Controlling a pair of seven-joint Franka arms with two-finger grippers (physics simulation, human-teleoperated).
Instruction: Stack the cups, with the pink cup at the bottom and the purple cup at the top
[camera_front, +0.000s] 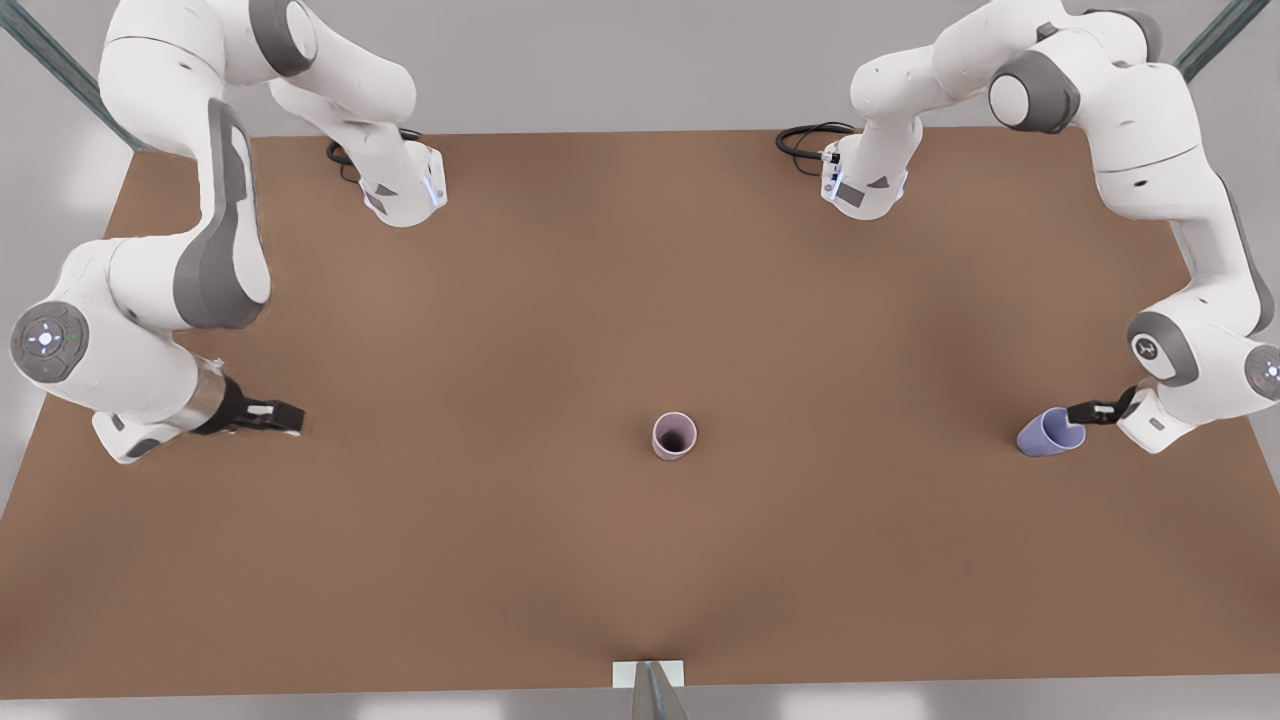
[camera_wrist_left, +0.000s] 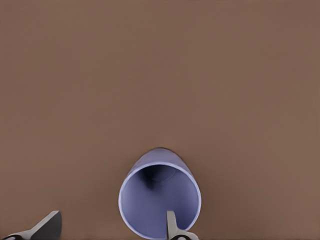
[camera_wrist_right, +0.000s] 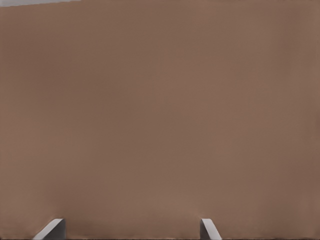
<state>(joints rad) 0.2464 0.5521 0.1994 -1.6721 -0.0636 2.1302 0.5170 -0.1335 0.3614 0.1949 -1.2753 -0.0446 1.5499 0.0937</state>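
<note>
The pink cup stands upright near the middle of the brown table, its dark inside facing up. Towards the front view's right, the purple cup stands upright, its mouth turned up to my left gripper. In the left wrist view the purple cup shows its open mouth; my left gripper is open, one fingertip inside the rim and the other well outside it. My right gripper waits open over bare table at the front view's left, far from both cups, its fingertips wide apart.
Both arm bases stand at the table's back edge with black cables beside them. A small white bracket sits at the middle of the front edge. Bare tabletop lies between the two cups.
</note>
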